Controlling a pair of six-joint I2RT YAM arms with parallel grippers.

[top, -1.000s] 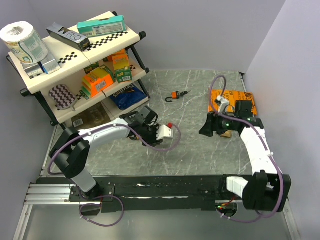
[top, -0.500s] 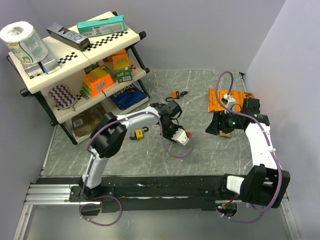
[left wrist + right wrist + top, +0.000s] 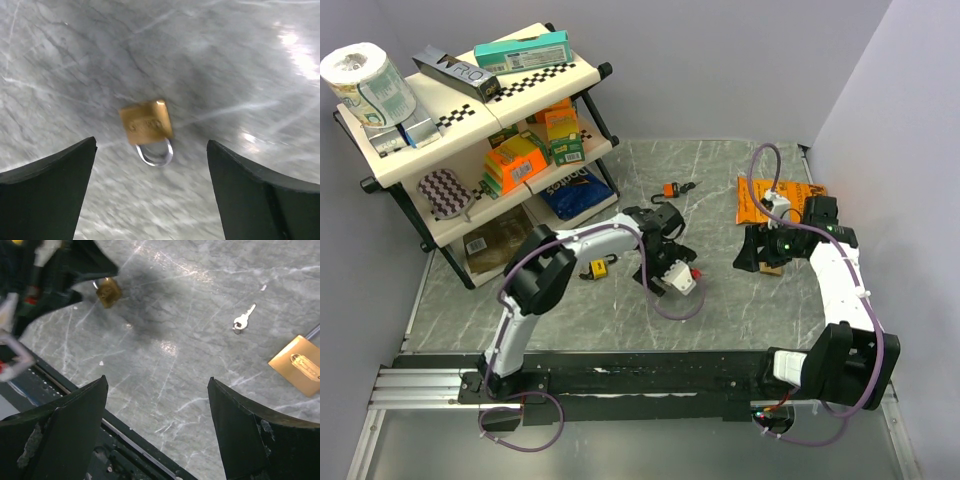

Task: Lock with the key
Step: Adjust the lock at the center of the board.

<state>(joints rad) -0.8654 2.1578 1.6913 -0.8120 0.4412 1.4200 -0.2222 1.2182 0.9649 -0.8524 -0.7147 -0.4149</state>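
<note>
The grey worktop (image 3: pixel 720 180) carries a shelf (image 3: pixel 470 130) at its far left corner and an orange bag (image 3: pixel 757 195) by the right edge.

Our left gripper (image 3: pixel 151 142) hangs over the middle with its jaws spread wide and nothing between them. Our right gripper (image 3: pixel 157 380), near the right edge, is just as spread and bare.

A big lock (image 3: pixel 299 365) lies beside the right gripper, cut off by the edge of the right wrist view. A small lock (image 3: pixel 147 127) sits left of the middle, toward the near edge. Blur hides whether its shackle is shut.

The key (image 3: pixel 244 319) lies flat on the stone between the two locks, closer to the big one.

We judge the locks dense, rigid and smooth. They are best clamped across the flat brass faces, leaving shackle and keyhole free. The key looks light and thin, and is likely to skid on the polished top. We would pinch its round head by the edges, leaving the blade clear.
</note>
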